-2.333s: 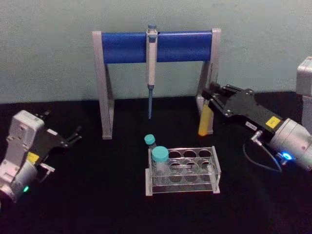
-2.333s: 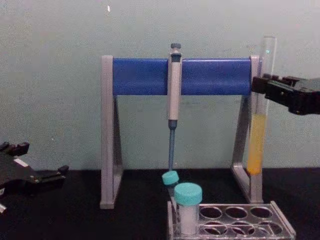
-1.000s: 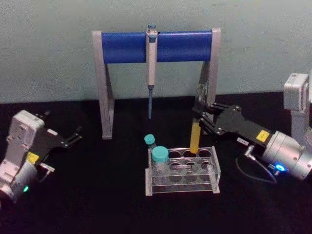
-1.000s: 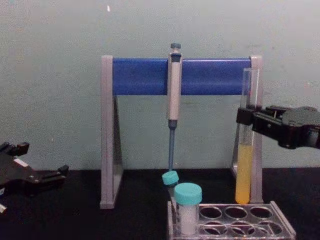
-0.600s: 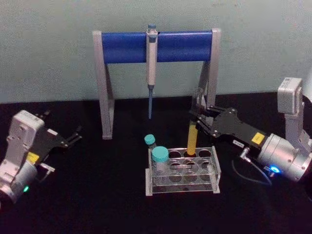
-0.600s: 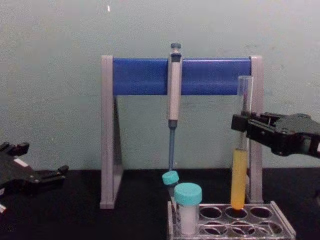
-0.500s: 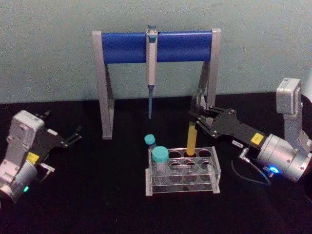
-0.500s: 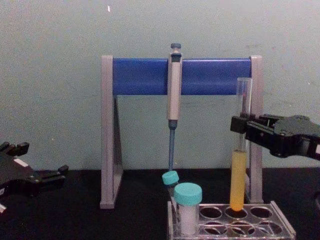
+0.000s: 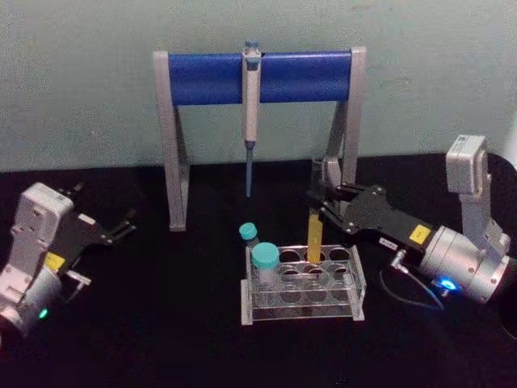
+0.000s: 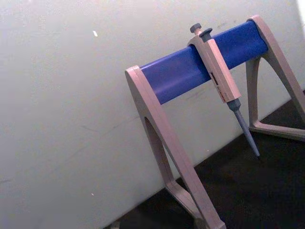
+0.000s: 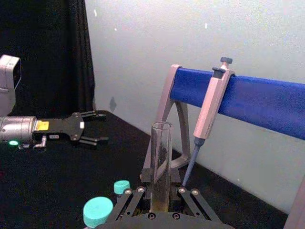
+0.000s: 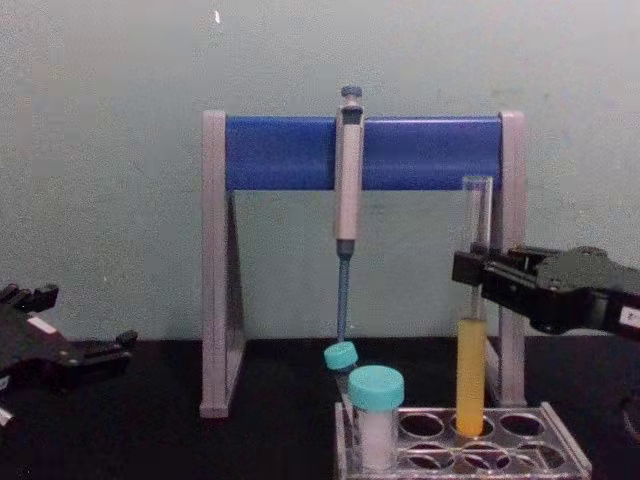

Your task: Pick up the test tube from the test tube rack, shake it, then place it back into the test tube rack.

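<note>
- Head view: the right gripper (image 9: pixel 317 200) is clamped on the test tube (image 9: pixel 313 234) above its yellow liquid. It holds the tube upright over the far row of the test tube rack (image 9: pixel 355 284), with the tip at the middle hole. The left gripper (image 9: pixel 121 227) sits parked at the far left of the table with its fingers spread, holding nothing.
- Left wrist view: the pipette stand (image 10: pixel 157 119) and its hanging pipette (image 10: pixel 219 76), none of the task's things.
- Right wrist view: the tube (image 11: pixel 161 162) rises between this gripper's own fingers (image 11: pixel 127 192), with the teal-capped vial (image 11: pixel 97 211) nearby.
- Chest view: the tube's (image 12: pixel 472 340) bottom is just inside the hole, and most of its length stands above the rack's (image 12: pixel 560 450) top plate.
- Judgement: the return is under way but not finished. What remains is to lower the tube until it seats, open the fingers and withdraw.
</note>
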`<state>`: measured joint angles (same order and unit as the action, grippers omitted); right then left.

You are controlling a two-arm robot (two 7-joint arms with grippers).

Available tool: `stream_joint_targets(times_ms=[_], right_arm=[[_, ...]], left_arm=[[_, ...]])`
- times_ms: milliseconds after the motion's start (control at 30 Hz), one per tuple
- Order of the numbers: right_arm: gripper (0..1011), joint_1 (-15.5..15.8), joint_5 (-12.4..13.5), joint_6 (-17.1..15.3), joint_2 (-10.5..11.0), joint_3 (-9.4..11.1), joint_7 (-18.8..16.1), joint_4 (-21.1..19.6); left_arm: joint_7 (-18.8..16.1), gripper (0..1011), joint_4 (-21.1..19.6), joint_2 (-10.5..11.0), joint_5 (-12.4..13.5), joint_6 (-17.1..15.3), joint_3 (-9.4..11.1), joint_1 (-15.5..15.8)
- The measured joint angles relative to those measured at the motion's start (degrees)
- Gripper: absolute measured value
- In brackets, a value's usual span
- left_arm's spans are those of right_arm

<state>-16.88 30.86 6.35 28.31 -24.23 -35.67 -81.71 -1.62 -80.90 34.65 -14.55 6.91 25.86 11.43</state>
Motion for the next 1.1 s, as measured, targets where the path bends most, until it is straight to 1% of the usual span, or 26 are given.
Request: stream_joint_targets(times_ms=[233, 1100], right_arm=[[229, -0.60, -0.64, 0.10, -0.48, -0.46, -0.25, 1.51], [229, -1.72, -1.79, -0.96, -1.33, -1.41, -0.63, 5.00]], left_arm=[[0.00, 1001, 0.00, 0.00, 0.00, 0.00, 0.00, 0.00], [0.00, 1001, 0.00, 0.00, 0.00, 0.00, 0.00, 0.00]])
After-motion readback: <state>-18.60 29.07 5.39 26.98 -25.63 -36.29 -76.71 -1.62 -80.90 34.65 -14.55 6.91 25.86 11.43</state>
